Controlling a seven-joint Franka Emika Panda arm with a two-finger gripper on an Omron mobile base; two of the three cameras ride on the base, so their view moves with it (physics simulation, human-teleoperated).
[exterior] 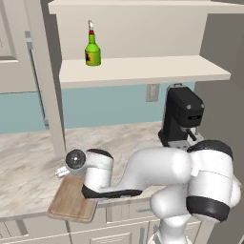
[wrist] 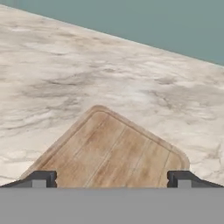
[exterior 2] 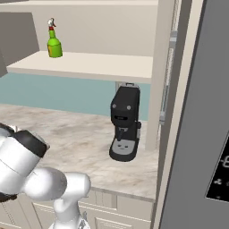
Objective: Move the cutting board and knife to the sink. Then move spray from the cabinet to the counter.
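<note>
Two dark fingertips (wrist: 40, 178) stood far apart at the bottom of the hand view, one at each side, with nothing between them; the gripper (wrist: 112, 179) was spread wide and empty. It pointed down over the cutting board (wrist: 114, 151), a light-brown wooden slab with rounded corners whose far corner reached out toward the wall.

From the left base view, the cutting board (exterior: 70, 200) lay flat on the counter (exterior: 28, 167) at its front edge, with its near side jutting slightly past the edge. The white arm bent low across the counter, and its hand sat over the board's right end, hiding part of it. A small pale part of the gripper showed at the board's far left corner.

The spray (exterior: 92, 45), a green bottle with a dark label and a white and red nozzle, stood upright on the lower shelf of the open-fronted beige cabinet (exterior: 143, 70), toward its left end. In the right base view the spray (exterior 2: 54, 39) appeared at the far left of that same shelf.

A black coffee machine (exterior 2: 125, 129) stood on the marble-patterned counter below the cabinet, well apart from the cutting board. Pale blue-green wall (exterior: 105, 107) ran behind the counter.
</note>
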